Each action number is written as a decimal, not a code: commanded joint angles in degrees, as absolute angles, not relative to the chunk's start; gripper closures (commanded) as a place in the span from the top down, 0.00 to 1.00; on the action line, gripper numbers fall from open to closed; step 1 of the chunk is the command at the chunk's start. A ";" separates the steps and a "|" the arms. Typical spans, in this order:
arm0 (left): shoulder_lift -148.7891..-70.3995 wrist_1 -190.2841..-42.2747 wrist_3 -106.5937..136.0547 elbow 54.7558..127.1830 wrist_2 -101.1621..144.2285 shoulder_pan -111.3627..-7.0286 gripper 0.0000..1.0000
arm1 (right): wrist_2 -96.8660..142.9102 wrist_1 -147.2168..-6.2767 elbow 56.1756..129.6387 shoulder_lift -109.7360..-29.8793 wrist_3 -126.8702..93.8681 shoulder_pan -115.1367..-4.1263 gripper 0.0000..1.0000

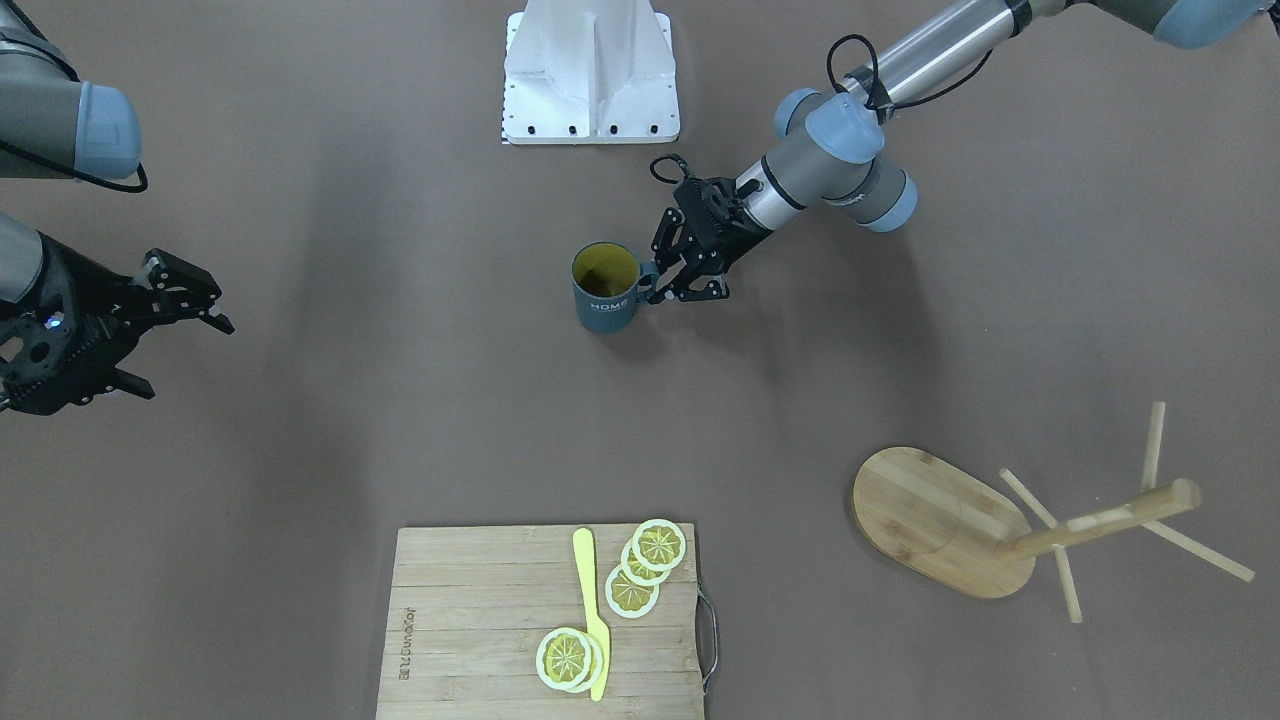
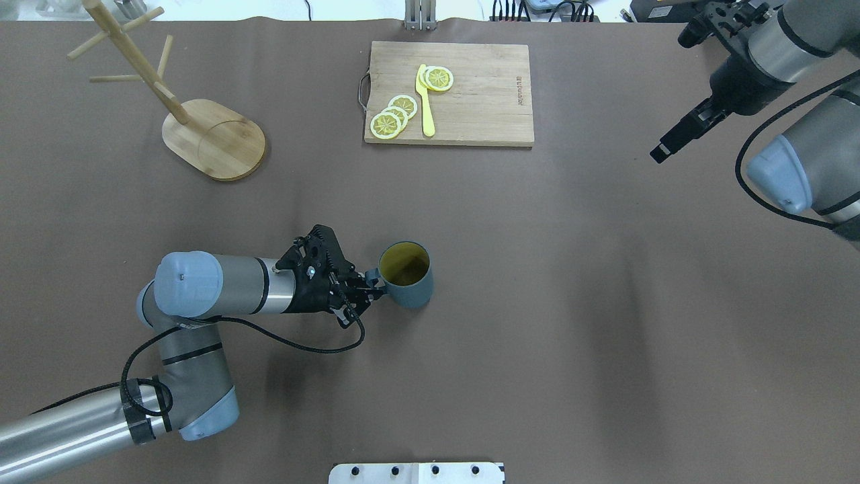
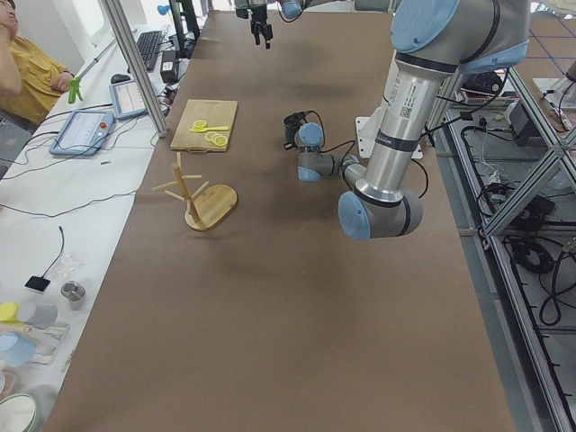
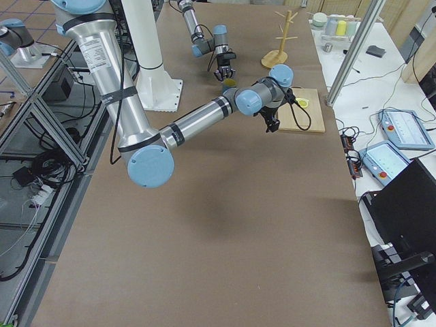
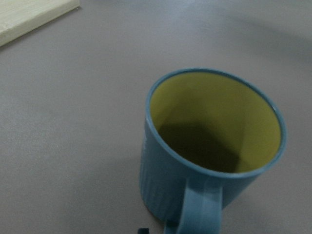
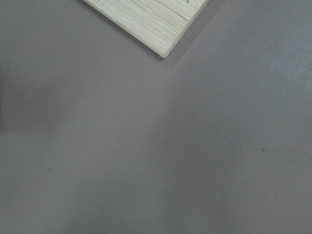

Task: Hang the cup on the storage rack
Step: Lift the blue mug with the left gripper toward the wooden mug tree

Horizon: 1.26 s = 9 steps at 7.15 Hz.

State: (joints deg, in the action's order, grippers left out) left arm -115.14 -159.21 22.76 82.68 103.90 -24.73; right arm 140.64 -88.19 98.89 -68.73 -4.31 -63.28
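We find the cup standing upright near the middle of the table, on a plain brown mat that covers the whole top. It is a little way out from the white arm mount. Its yellow inside faces up and its handle points toward the left arm.

The left gripper lies low and slanting downward at that handle, fingers spread with one on each side of the loop. In the wrist view a single dark fingertip shows just apart from the handle, so nothing is pinched.

The right gripper hangs over bare mat toward the robot's right end of the table — fingers wide apart, holding nothing.

The storage rack stands upright on its oval base toward the far left corner, well apart from the cup. Along the operators' edge lies a cutting board carrying lemon slices and a yellow knife.

Beyond that edge runs a white bench with control pendants and cables, where a person in yellow sits. Aluminium framing stands behind the robot.
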 commanded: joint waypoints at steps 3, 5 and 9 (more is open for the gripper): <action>-112.77 -159.43 61.97 87.79 106.17 -27.67 0.00 | 141.59 -88.50 98.96 -72.23 -4.31 -69.15 1.00; -113.90 -158.91 81.74 88.85 106.43 -36.34 0.00 | 142.21 -88.77 98.70 -76.88 -4.31 -75.37 1.00; -112.59 -159.09 116.34 89.65 107.84 -50.58 0.00 | 137.81 -87.98 94.32 -83.93 -3.78 -81.56 1.00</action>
